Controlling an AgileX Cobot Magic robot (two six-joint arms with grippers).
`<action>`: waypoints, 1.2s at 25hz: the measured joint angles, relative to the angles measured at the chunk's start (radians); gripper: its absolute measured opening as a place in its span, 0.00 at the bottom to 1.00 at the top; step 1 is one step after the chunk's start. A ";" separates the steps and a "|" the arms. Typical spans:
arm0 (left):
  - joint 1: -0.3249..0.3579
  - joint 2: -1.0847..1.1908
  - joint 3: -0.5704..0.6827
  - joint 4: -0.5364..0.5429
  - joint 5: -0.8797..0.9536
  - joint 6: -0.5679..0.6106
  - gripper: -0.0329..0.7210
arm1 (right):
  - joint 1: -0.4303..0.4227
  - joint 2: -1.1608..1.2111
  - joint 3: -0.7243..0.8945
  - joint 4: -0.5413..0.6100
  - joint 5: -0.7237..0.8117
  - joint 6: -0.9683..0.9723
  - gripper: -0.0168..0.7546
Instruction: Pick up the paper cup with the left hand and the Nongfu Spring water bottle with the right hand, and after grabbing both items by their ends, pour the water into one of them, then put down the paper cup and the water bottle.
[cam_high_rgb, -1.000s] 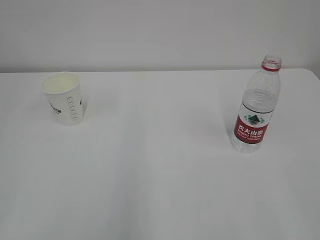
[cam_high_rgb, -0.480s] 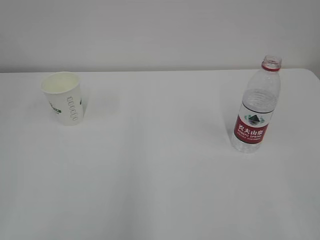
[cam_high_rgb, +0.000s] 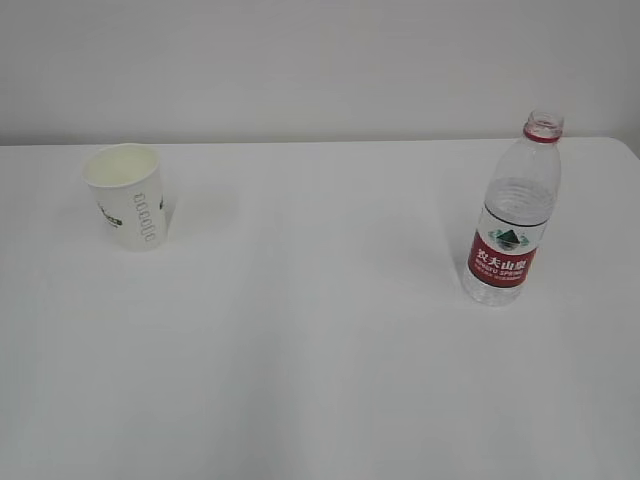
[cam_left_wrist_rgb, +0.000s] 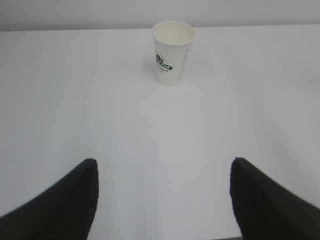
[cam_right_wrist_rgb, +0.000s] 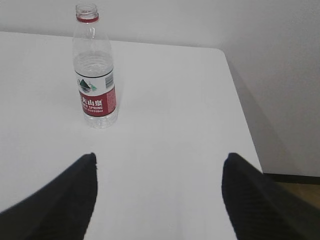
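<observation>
The paper cup (cam_high_rgb: 127, 196) stands upright at the table's far left, white with green lettering, and looks empty. In the left wrist view the cup (cam_left_wrist_rgb: 173, 52) is well ahead of my left gripper (cam_left_wrist_rgb: 164, 162), which is open with nothing between its black fingers. The Nongfu Spring water bottle (cam_high_rgb: 512, 222) stands upright at the right, uncapped, with water up to its shoulder. From the right wrist the bottle (cam_right_wrist_rgb: 94, 75) lies ahead and to the left of my open, empty right gripper (cam_right_wrist_rgb: 159, 157). Neither gripper shows in the exterior view.
The white table (cam_high_rgb: 320, 330) stretches between cup and bottle. Its right edge (cam_right_wrist_rgb: 239, 107) runs close to the bottle, with a grey wall and floor beyond. A pale wall stands behind the table's far edge.
</observation>
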 joint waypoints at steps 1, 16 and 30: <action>0.000 0.000 0.000 0.000 -0.011 0.006 0.82 | 0.000 0.000 0.000 0.000 -0.004 0.000 0.79; 0.000 0.117 -0.001 0.020 -0.214 0.040 0.82 | 0.000 0.009 -0.002 -0.007 -0.112 -0.004 0.79; 0.000 0.355 -0.001 0.012 -0.506 0.043 0.82 | 0.000 0.235 -0.002 -0.013 -0.369 -0.004 0.79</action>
